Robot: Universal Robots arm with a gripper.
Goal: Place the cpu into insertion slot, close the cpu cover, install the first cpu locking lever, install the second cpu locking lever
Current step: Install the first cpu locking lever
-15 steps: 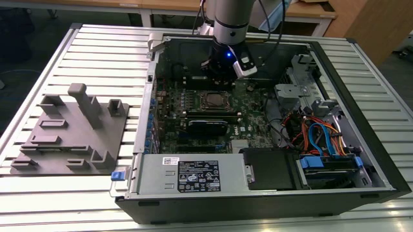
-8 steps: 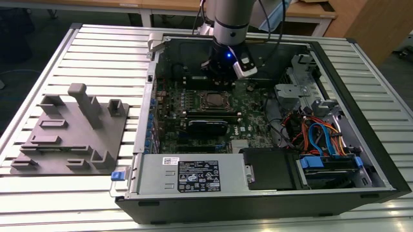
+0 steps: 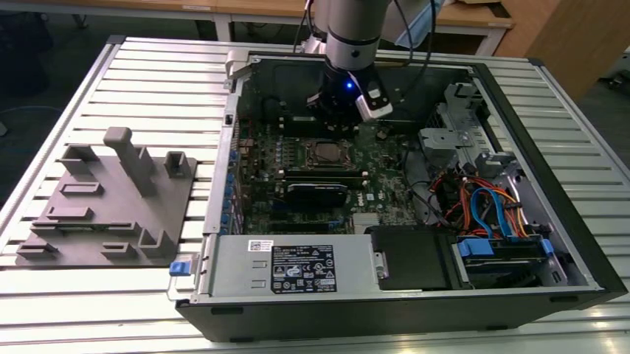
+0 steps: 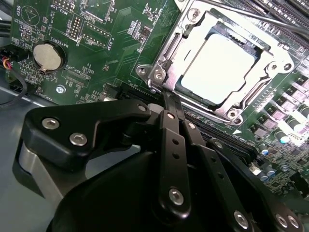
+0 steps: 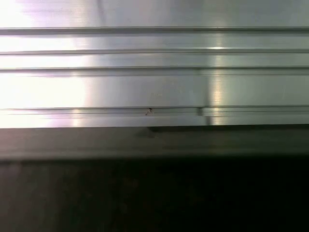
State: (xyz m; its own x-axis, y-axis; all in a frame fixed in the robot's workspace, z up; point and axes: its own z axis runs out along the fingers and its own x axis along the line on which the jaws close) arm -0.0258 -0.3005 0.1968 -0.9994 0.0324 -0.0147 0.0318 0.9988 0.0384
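Note:
The cpu [image 4: 217,67] shows its pale silver face lying flat in the insertion slot [image 4: 241,42] on the green motherboard. The cpu cover [image 4: 181,46], a silver frame, lies down around it. A thin metal lever rod [image 4: 270,20] runs along one side of the socket. My gripper [image 4: 172,98] has its black fingers pressed together, shut, with the tips right at the socket's corner, beside the cover's edge. I see nothing between them. In the exterior view the gripper [image 3: 335,122] reaches down into the open computer case, just behind the cpu [image 3: 322,153].
A grey fixture block [image 3: 108,199] sits on the slatted table at the exterior view's left. Inside the case are a power supply box [image 3: 295,265], black memory sticks [image 3: 320,178], and drive bays with cables [image 3: 492,214]. A coin battery [image 4: 47,56] is on the board.

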